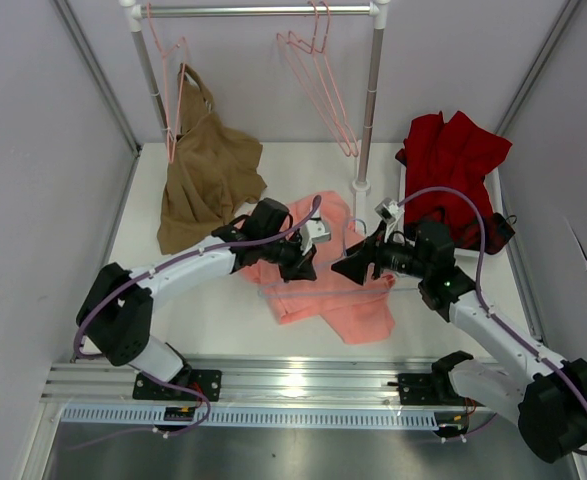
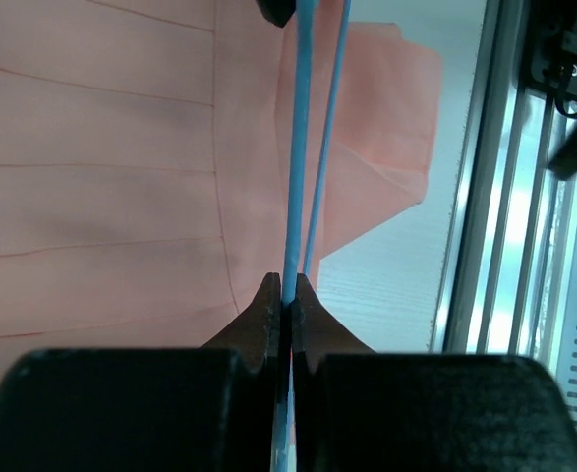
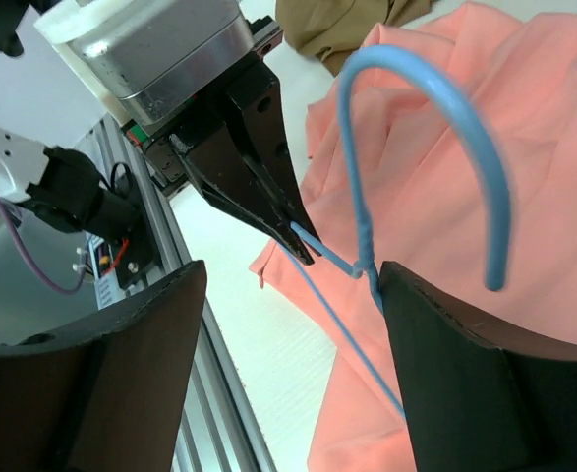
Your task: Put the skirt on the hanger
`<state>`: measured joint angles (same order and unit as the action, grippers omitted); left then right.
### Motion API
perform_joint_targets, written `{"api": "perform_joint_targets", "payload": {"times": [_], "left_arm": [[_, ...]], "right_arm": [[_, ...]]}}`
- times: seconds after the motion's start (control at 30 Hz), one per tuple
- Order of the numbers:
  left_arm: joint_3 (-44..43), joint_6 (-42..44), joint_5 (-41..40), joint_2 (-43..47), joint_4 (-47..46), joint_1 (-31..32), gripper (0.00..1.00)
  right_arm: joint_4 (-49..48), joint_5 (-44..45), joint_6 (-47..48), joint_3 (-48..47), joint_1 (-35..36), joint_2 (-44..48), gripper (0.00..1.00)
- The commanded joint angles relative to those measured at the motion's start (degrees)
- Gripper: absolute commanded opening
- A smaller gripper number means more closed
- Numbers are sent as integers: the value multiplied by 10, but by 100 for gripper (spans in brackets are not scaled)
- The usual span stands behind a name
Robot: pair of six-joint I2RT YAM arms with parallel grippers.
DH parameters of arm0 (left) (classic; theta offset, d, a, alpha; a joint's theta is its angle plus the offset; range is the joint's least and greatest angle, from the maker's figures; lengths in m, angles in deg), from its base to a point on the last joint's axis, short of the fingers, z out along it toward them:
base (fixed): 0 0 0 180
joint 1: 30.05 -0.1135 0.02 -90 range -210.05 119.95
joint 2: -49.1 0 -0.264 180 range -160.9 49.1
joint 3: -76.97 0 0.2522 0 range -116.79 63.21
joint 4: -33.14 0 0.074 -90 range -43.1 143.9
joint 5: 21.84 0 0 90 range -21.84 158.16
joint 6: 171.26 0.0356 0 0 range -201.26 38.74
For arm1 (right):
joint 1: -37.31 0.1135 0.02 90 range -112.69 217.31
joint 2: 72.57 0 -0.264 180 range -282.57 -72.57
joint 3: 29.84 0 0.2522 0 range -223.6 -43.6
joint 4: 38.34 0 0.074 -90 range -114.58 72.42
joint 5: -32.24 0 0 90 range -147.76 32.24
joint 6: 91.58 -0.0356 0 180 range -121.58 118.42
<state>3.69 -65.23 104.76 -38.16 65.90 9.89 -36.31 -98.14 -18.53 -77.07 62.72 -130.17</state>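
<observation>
The salmon-pink skirt (image 1: 323,285) lies crumpled on the table in front of both arms; it also shows in the left wrist view (image 2: 101,177) and the right wrist view (image 3: 524,118). The thin light blue hanger (image 1: 318,290) is held over it. My left gripper (image 1: 310,266) is shut on the hanger's wire (image 2: 298,147) near the neck, as its own view (image 2: 288,295) shows. My right gripper (image 1: 348,265) is open, its jaws set either side of the neck below the hook (image 3: 485,167). The wire touches its right finger (image 3: 435,354). The left gripper's fingers (image 3: 259,177) show there too.
A tan-brown garment (image 1: 208,180) hangs from a pink hanger on the rack at the back left. More pink hangers (image 1: 323,90) hang beside the rack's post (image 1: 370,100). A dark red garment (image 1: 453,160) lies at the back right. A metal rail (image 1: 293,385) runs along the near edge.
</observation>
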Motion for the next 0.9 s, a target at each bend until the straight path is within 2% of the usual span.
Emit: {"api": "perform_joint_targets", "payload": {"times": [0.0,0.23,0.3,0.37,0.47,0.6,0.77,0.87], "left_arm": [[0,-12,-57,27,-71,-26,0],[-2,-12,-48,26,-68,-29,0],[-1,-12,-47,28,-68,-29,0],[0,-12,-42,32,-68,-29,0],[-2,-13,-34,33,-64,-29,0],[-4,-13,-18,29,-60,-29,0],[-6,-14,-15,29,-57,-29,0],[-4,-16,-14,32,-57,-29,0]], "right_arm": [[32,-80,-17,-33,-15,19,79],[62,-69,-27,-45,-75,24,89],[67,-66,-27,-46,-81,23,97],[65,-73,-37,-47,-98,22,98],[22,-135,-78,-43,-133,19,98],[-91,-216,-155,-55,-161,-7,98],[-202,-285,-241,-109,-165,-61,98],[-308,-309,-329,-125,-165,-80,98]]}}
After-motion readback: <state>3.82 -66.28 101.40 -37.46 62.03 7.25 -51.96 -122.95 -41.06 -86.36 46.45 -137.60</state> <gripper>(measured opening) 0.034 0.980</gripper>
